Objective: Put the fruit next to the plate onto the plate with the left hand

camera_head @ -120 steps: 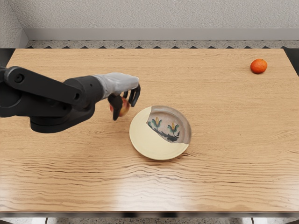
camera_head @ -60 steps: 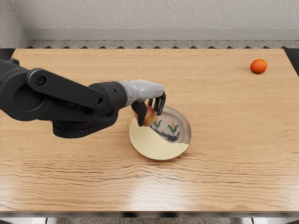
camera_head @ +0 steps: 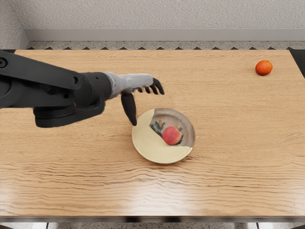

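Observation:
A red apple [camera_head: 171,135] lies on the round plate [camera_head: 148,143], right of its middle, over the painted flower pattern. My left hand [camera_head: 142,98] hovers above and to the left of the plate's upper rim, fingers spread and holding nothing, thumb pointing down. The left arm reaches in from the left edge. No right arm shows.
An orange fruit [camera_head: 263,67] sits far off at the table's back right corner. The wooden table [camera_head: 152,191] runs to a wall at the back and a front edge near the picture's bottom.
The left hand carried the apple rightward over the plate, let it go, then drew back up and left with fingers spread. The apple now rests on the plate.

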Motion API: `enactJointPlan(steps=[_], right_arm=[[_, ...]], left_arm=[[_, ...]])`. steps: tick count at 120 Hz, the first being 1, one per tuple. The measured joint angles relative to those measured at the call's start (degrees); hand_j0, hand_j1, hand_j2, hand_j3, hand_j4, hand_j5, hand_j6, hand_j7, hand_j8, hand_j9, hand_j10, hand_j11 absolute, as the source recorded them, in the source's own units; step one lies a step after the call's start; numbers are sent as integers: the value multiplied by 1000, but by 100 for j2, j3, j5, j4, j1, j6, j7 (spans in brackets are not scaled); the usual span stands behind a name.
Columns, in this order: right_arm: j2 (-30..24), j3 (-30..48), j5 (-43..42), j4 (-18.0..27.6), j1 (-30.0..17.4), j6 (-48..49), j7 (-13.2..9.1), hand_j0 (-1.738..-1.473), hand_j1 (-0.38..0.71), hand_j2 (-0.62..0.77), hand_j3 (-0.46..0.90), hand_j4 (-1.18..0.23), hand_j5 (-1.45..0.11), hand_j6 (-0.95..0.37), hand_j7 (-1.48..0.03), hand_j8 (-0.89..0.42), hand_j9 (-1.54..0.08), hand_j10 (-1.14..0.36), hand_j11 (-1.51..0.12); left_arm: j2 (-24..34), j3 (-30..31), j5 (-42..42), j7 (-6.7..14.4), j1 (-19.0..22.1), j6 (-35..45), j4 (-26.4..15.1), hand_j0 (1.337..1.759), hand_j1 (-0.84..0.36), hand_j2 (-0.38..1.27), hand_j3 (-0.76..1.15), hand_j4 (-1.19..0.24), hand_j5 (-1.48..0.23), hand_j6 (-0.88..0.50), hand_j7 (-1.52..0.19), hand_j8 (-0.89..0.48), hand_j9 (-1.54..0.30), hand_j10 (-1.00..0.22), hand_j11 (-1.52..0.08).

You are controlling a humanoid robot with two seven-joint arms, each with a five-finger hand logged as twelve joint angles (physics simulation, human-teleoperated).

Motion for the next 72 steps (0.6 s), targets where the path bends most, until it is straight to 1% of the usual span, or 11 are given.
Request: enactJointPlan(steps=[18,25,30,33,37,40,44,53,58,63,72], right_arm=[[0,1,0,1,0,1,1,-1658,-312,-6,0,-31,-40,-31,-40,-31,-40,-31,-40],[0,1,0,1,0,1,0,-1658,-312,-6,0,-31,-40,-31,-40,-31,-40,-31,-40],[0,1,0,-1,0,2,-1,-1658,-312,-6,0,-31,-40,-31,-40,-31,-40,-31,-40],[0,1,0,-1,0,1,0,-1658,-312,-6,0,-31,-40,-31,-40,-31,-40,-31,-40],[0,1,0,0,0,1,0,-1658,-312,-6,0,-31,-40,-31,-40,-31,-40,-31,-40],[0,1,0,-1,0,2,0,-1658,-312,-6,0,-31,-40,-31,-40,-31,-40,-31,-40],[0,1,0,0,0,2,0,-1658,-312,-6,0,-31,-40,-31,-40,-31,-40,-31,-40],[0,1,0,0,0,0,0,-1658,-312,-6,0,-31,-40,-31,-40,-31,-40,-31,-40],[0,1,0,0,0,1,1,-1658,-312,-6,0,-31,-40,-31,-40,-31,-40,-31,-40],[0,1,0,-1,0,0,0,-1658,-312,-6,0,-31,-40,-31,-40,-31,-40,-31,-40],[0,0,0,1,0,0,-1,-1658,-312,-6,0,-31,-40,-31,-40,-31,-40,-31,-40]], left_arm=[[1321,-845,11,-34,712,-1357,51,1658,23,75,0,-277,-363,-269,-362,-267,-362,-277,-362],[1747,-1268,16,-60,1161,-1938,116,1658,30,69,0,-271,-354,-264,-353,-262,-353,-270,-353],[1885,-1589,24,-74,1479,-2367,199,1658,34,66,0,-267,-348,-262,-348,-261,-348,-267,-348],[2171,-1887,31,-80,1880,-2705,277,1658,35,64,0,-265,-346,-261,-345,-259,-345,-265,-345],[2376,-2273,38,-86,2229,-3152,400,1658,38,62,0,-263,-343,-260,-342,-258,-342,-263,-342],[2445,-2550,43,-90,2385,-3472,495,1658,39,61,0,-262,-341,-259,-340,-258,-340,-262,-340],[2477,-2929,47,-93,2699,-3880,637,1658,41,60,0,-261,-339,-258,-338,-257,-338,-260,-338],[2607,-3573,52,-110,2950,-4567,930,1658,44,57,0,-258,-335,-256,-334,-256,-334,-258,-334],[2629,-3835,50,-148,3054,-4790,1111,1658,45,56,0,-257,-333,-256,-333,-255,-333,-256,-332],[2631,-4120,42,-206,3335,-4939,1345,1658,46,55,0,-256,-332,-255,-331,-254,-331,-255,-331],[2630,-4598,24,-285,3702,-5095,1809,1658,47,54,0,-255,-330,-254,-330,-254,-329,-254,-329]])
